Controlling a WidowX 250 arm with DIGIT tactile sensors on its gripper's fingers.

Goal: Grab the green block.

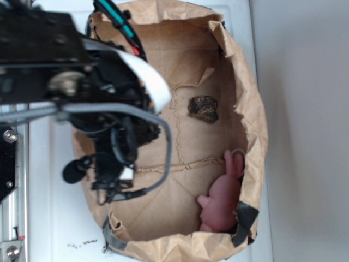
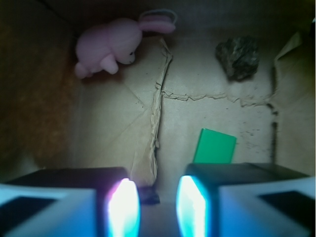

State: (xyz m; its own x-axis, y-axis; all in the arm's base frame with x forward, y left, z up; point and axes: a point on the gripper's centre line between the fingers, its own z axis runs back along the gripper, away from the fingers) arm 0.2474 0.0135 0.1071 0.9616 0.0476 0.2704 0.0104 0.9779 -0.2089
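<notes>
The green block (image 2: 215, 146) lies flat on the brown paper floor, just ahead of my right finger (image 2: 197, 207), which hides its near end. My gripper (image 2: 155, 200) is open, with only bare paper between its fingers, and the block sits a little right of that gap. In the exterior view my arm and gripper (image 1: 112, 177) reach into the left side of the box and cover the block.
The floor is a brown paper-lined box with raised walls (image 1: 255, 114). A pink plush rabbit (image 2: 106, 47) (image 1: 221, 202) lies in a far corner. A dark brown lump (image 2: 238, 57) (image 1: 203, 108) sits by the far wall. A torn paper ridge (image 2: 158, 123) runs along the floor.
</notes>
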